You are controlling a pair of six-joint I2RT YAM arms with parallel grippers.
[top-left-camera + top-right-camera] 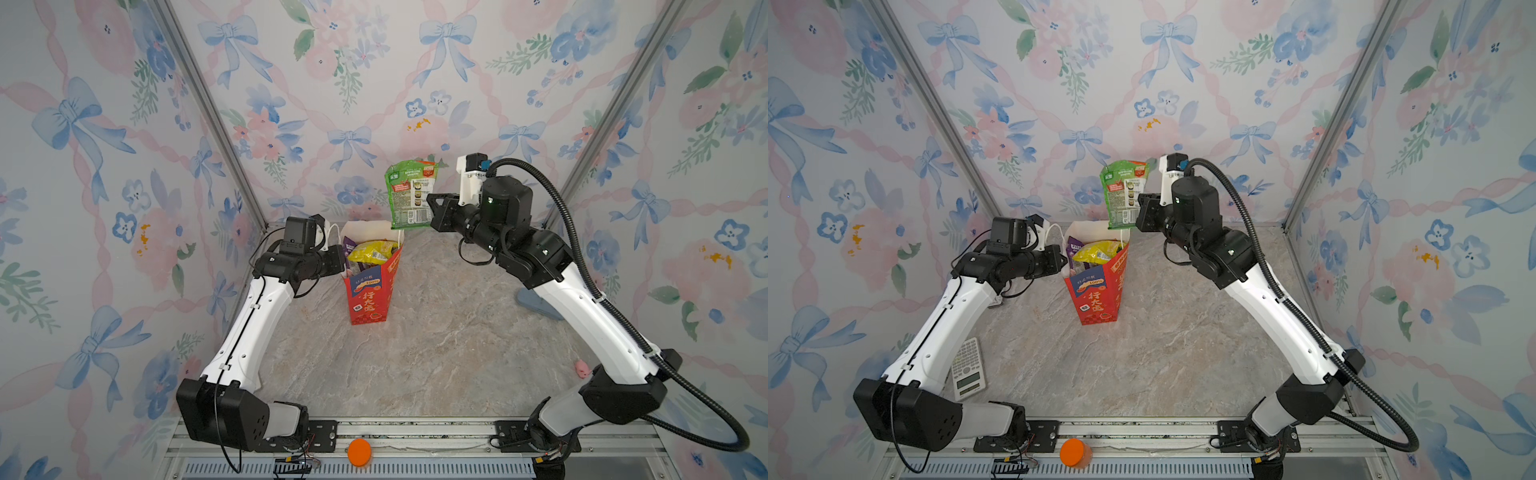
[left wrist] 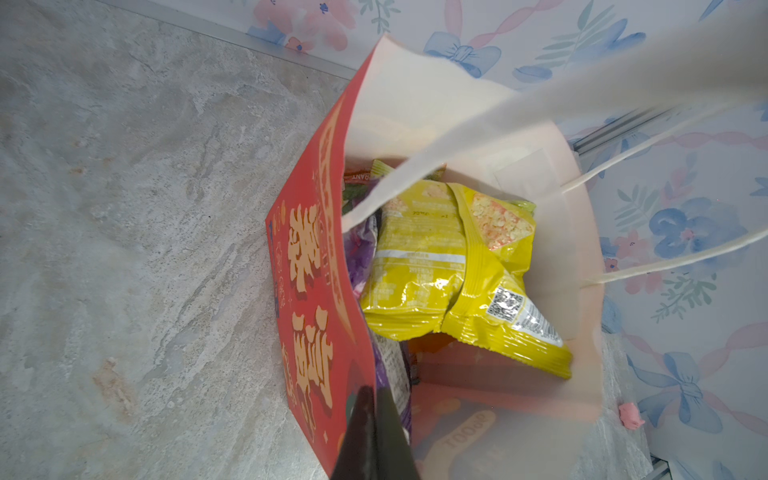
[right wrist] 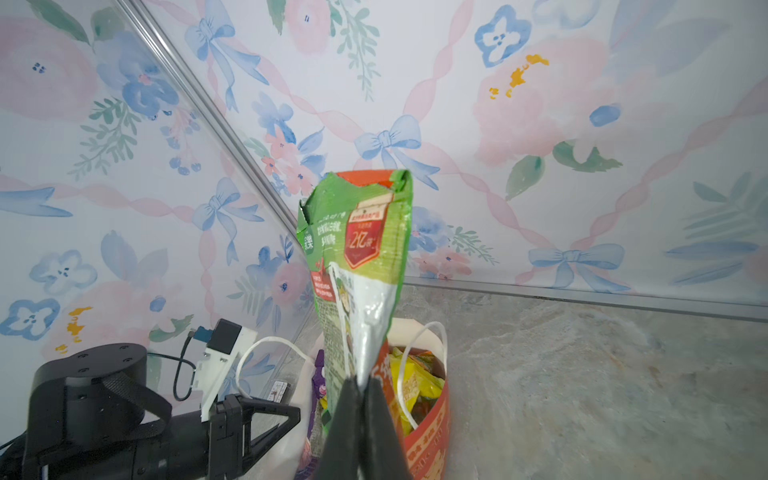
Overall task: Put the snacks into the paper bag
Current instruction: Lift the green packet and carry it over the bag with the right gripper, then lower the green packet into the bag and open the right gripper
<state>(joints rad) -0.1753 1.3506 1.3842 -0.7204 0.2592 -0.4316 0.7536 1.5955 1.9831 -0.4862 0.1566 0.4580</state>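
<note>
Left tool [image 2: 371, 394] pinches the red paper bag [image 1: 368, 303] rim to steady it while right tool [image 3: 360, 384] clamps the green snack packet [image 1: 411, 195] above its mouth, ready to drop.

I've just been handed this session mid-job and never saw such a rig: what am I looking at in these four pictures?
A white-and-black left arm and right arm work over a marble-patterned tabletop, each ending in a two-fingered pincer. Two pictures look down from overhead, nearly identical; two come from cameras on the wrists. On the table stands a tall red paper bag, with a yellow glossy plastic packet and others inside. The left pincer is shut on the bag's rim. The right pincer is shut on a green glossy plastic packet, raised near the bag's mouth, not yet inside. A pale calculator lies by the left arm.
</note>
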